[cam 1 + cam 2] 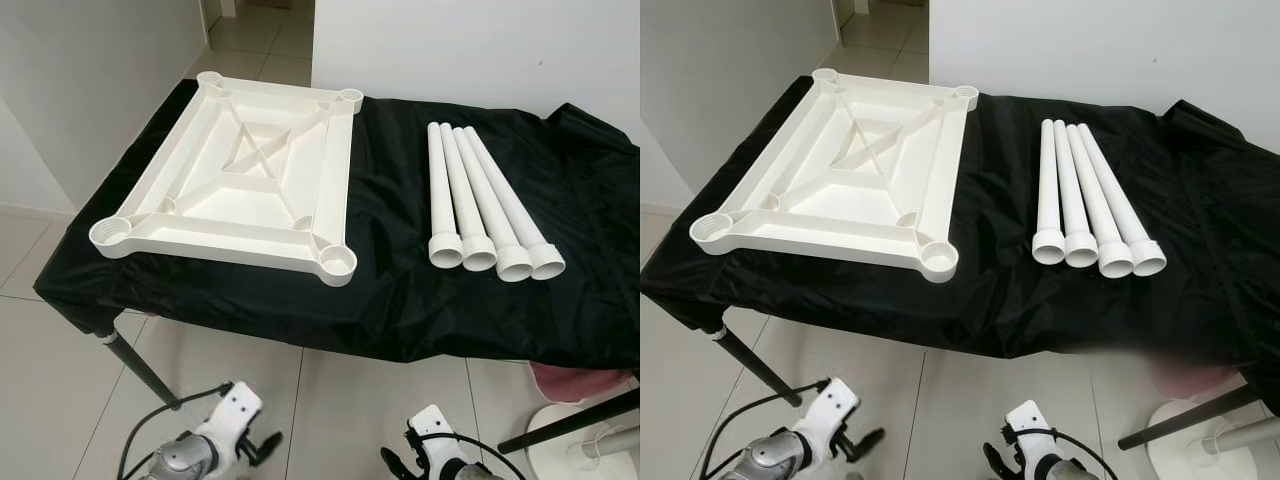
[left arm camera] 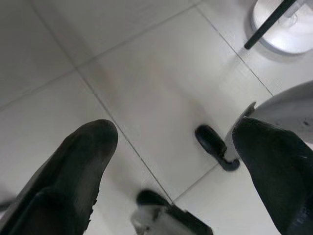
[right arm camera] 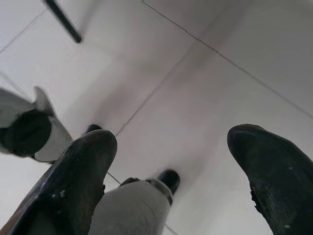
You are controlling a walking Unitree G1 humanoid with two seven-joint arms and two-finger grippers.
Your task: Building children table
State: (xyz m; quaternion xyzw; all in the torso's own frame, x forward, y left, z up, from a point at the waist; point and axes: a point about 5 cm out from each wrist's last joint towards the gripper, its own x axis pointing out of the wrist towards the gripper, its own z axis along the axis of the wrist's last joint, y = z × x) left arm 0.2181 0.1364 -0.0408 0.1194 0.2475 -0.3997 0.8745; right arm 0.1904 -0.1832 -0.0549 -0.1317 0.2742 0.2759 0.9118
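Observation:
A white plastic tabletop [image 1: 240, 180] lies upside down on the left half of a black-covered table [image 1: 400, 290], a round leg socket at each corner. To its right, several white tube legs [image 1: 480, 205] lie side by side, their flared ends toward me. Both arms hang low in front of the table, above the tiled floor. My left gripper [image 2: 176, 147] is open with nothing between its fingers. My right gripper [image 3: 171, 147] is open too, and empty.
White walls stand behind and left of the table, with a doorway at the far left. A black table leg [image 1: 140, 365] slants down at the front left. A white round stand base [image 1: 580, 440] and a black pole [image 1: 570, 420] sit on the floor at the right.

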